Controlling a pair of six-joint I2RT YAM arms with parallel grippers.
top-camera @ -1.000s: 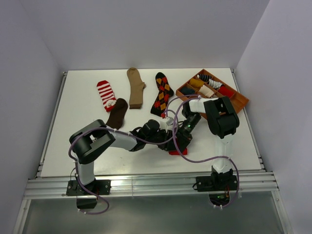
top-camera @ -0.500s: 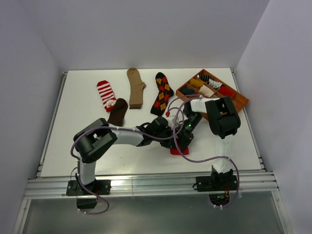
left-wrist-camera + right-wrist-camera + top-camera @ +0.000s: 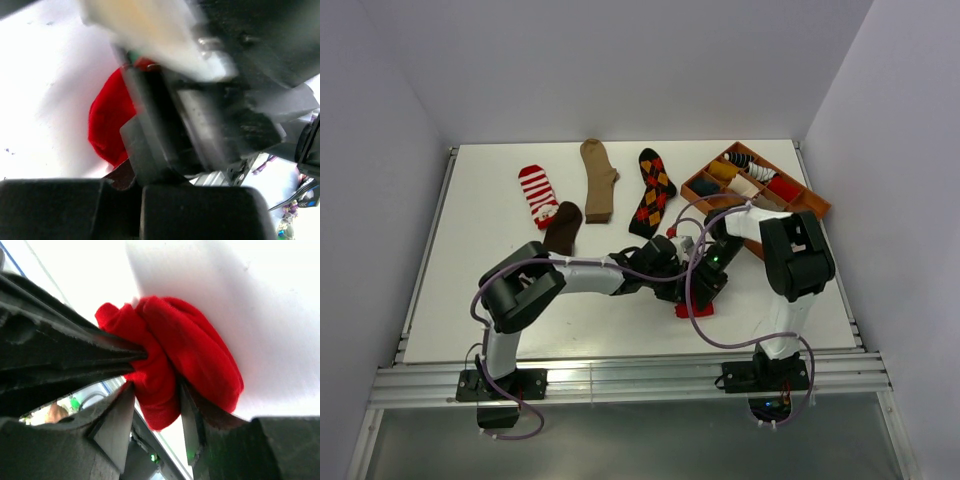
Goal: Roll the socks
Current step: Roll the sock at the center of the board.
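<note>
A red sock (image 3: 200, 355), rolled into a bundle, lies on the white table near the front (image 3: 688, 308). My left gripper (image 3: 672, 283) reaches in from the left and is shut, its thin tips (image 3: 140, 354) pinching a fold of the red sock. My right gripper (image 3: 156, 387) straddles the roll's loose end with its jaws apart, the right finger touching fabric. In the left wrist view the red sock (image 3: 107, 125) shows behind the blurred right gripper. Farther back lie a red-white striped sock (image 3: 537, 193), a tan sock (image 3: 599, 178), a dark brown sock (image 3: 561, 230) and a black argyle sock (image 3: 654, 192).
A brown wooden compartment tray (image 3: 812, 210) with rolled socks in it stands at the back right, close to the right arm's elbow. The two arms cross closely over the table's front middle, cables looping around them. White walls enclose the table.
My left gripper has slid right onto the red sock and shut on its fold. My right gripper's jaws have widened, and the right arm has swung rightward.
</note>
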